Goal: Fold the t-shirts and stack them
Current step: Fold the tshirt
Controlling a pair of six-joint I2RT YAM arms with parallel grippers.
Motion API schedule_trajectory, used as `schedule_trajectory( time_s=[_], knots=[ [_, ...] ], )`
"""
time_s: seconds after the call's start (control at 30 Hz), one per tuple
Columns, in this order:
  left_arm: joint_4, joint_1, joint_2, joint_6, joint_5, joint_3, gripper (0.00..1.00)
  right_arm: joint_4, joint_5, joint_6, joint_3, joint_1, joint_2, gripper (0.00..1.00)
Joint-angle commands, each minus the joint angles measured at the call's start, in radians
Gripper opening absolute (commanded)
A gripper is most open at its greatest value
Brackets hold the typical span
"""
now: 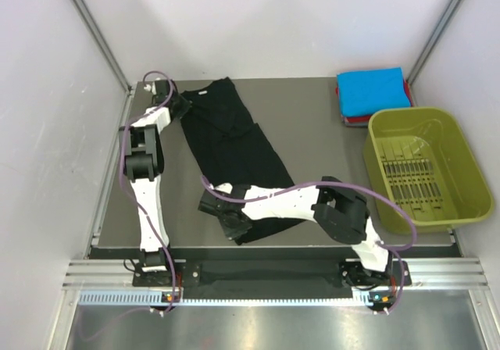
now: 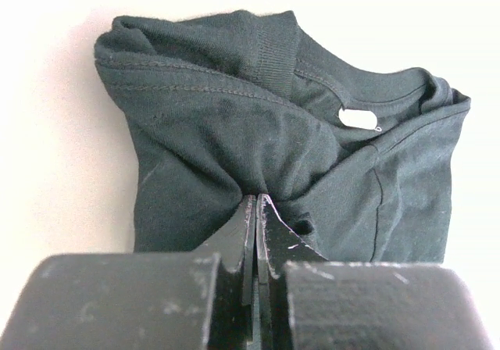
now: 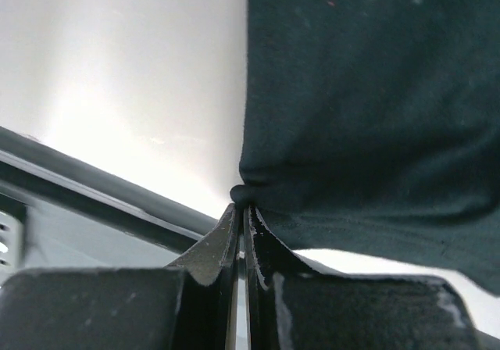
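One grey table [image 1: 312, 123] carries everything, and two white arms reach over it from the near edge. One large black t-shirt [image 1: 230, 151] lies stretched in a long diagonal band from the far left toward the near middle of the table. One olive-green basket [image 1: 422, 166] sits at the right side, and just behind it is one small stack of two folded shirts, a blue t-shirt [image 1: 373, 91] on top of a red t-shirt [image 1: 359, 119]. The left gripper [image 2: 256, 201] is clamped on bunched cloth near the shirt's collar, jaws pressed together. The right gripper [image 3: 241, 207] is pinched tight on the shirt's near edge.
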Motion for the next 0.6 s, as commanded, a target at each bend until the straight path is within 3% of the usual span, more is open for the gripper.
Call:
schedule_trajectory(
  time_s=[0.0,0.27,0.57],
  knots=[
    [-0.02,-0.061,0.056,0.001,0.035,0.007,0.0,0.015,-0.017,0.054,0.096,0.025,0.059,0.0],
    [0.03,-0.124,0.102,-0.016,0.076,0.033,0.0,0.029,0.038,0.128,0.216,0.025,0.119,0.02],
    [0.073,-0.167,0.193,0.004,0.147,0.204,0.0,0.029,0.038,0.144,0.363,0.022,0.238,0.04]
  ],
)
